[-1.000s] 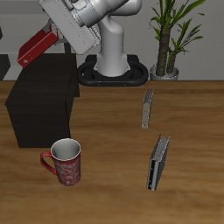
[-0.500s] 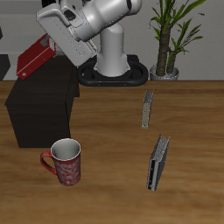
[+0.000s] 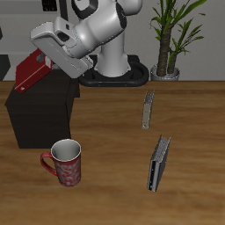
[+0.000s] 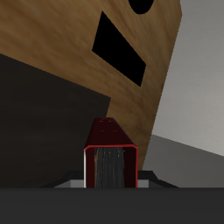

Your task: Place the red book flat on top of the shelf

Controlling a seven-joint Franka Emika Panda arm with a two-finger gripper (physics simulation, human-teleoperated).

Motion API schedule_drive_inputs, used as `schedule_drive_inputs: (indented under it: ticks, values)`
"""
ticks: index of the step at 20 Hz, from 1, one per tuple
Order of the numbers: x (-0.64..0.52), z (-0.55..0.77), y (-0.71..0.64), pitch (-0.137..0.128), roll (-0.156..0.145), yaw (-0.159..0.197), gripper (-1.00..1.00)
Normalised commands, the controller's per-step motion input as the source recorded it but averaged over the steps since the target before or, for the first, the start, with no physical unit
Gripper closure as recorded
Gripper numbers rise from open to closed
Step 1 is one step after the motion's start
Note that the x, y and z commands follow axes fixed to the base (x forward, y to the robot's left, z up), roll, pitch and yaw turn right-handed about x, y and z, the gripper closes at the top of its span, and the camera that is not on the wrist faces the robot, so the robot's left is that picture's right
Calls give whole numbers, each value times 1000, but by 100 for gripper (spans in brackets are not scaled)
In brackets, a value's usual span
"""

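Lower left of the exterior frame: a red patterned mug point(image 3: 66, 162) stands on the wooden table point(image 3: 105, 141). Lower right, a dark grey-black book point(image 3: 157, 163) stands on edge; a thin grey book point(image 3: 148, 110) stands behind it. Left of centre sits the shelf point(image 3: 42, 107), a dark blocky box with a flat top. Above its top, upper left, the gripper point(image 3: 41, 63) clamps the red book point(image 3: 31, 70), tilted, dark-red cover, dark page edge showing in the wrist view point(image 4: 109, 166). A potted plant point(image 3: 171, 35) stands upper right.
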Motion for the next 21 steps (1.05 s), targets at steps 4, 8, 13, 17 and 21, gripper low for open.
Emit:
schedule_drive_inputs:
  ticks: [4,8,13,17,21]
  values:
    - [31,-248,516,131,345,-12,-100]
    - [37,-140,426,82,179,-28,-100]
    - [126,2,294,57,110,-19,-100]
    - [48,31,245,15,103,-13,-100]
    - [-27,16,297,-27,73,-1,-100]
